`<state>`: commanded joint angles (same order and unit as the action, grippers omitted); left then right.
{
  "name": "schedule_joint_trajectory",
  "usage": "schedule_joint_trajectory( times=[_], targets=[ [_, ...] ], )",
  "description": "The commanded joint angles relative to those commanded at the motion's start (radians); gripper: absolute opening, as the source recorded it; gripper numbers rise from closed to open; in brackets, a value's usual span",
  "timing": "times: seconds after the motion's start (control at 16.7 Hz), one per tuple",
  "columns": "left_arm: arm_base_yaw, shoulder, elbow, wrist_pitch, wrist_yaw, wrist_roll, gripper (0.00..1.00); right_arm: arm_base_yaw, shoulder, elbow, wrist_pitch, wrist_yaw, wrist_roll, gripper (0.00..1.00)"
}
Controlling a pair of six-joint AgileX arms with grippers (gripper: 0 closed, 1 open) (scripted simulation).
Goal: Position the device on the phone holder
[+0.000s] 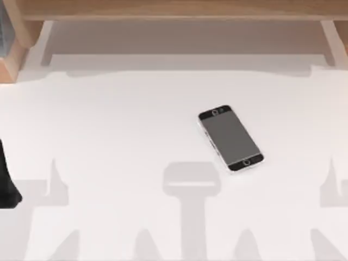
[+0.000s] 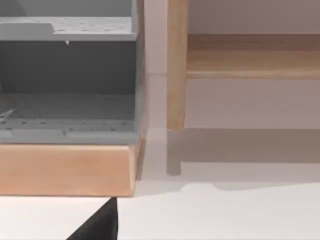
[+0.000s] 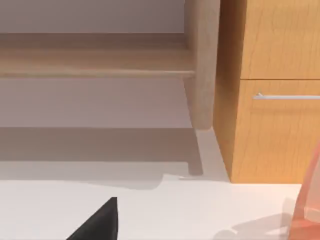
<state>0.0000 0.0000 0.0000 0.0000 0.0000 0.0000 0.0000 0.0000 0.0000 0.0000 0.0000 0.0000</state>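
Note:
The device (image 1: 230, 138), a slim smartphone with a dark grey screen, black bezels and silver edges, lies flat and slanted on the white table (image 1: 109, 119), right of centre. Nothing touches it. A black part of my left gripper (image 2: 98, 224) shows in the left wrist view, and a dark piece of the left arm (image 1: 6, 179) sits at the table's left edge, far from the device. A black part of my right gripper (image 3: 98, 223) shows in the right wrist view. Beside it a pink-red translucent object (image 3: 308, 207) is cut off by the picture's edge; I cannot tell whether it is the phone holder.
A wooden shelf frame (image 1: 174, 11) runs along the back of the table. A grey perforated cabinet (image 2: 67, 75) on a wooden base stands beyond the left gripper. A wooden drawer unit (image 3: 275, 90) with a metal handle stands beyond the right gripper.

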Motion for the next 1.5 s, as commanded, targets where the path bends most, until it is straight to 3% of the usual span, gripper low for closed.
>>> schedule_joint_trajectory(
  times=[0.24,0.48,0.96,1.5],
  targets=[
    [0.0,0.0,0.0,0.0,0.0,0.0,1.0,-0.003,0.028,0.029,-0.025,0.0,0.003,1.0],
    [0.0,0.0,0.0,0.0,0.0,0.0,1.0,-0.011,0.208,0.214,-0.165,0.003,0.022,1.0],
    [0.0,0.0,0.0,0.0,0.0,0.0,1.0,0.028,0.993,0.97,-0.651,0.02,0.073,1.0],
    [0.0,0.0,0.0,0.0,0.0,0.0,1.0,0.243,1.901,1.706,-1.134,0.027,0.108,1.0]
  ],
)
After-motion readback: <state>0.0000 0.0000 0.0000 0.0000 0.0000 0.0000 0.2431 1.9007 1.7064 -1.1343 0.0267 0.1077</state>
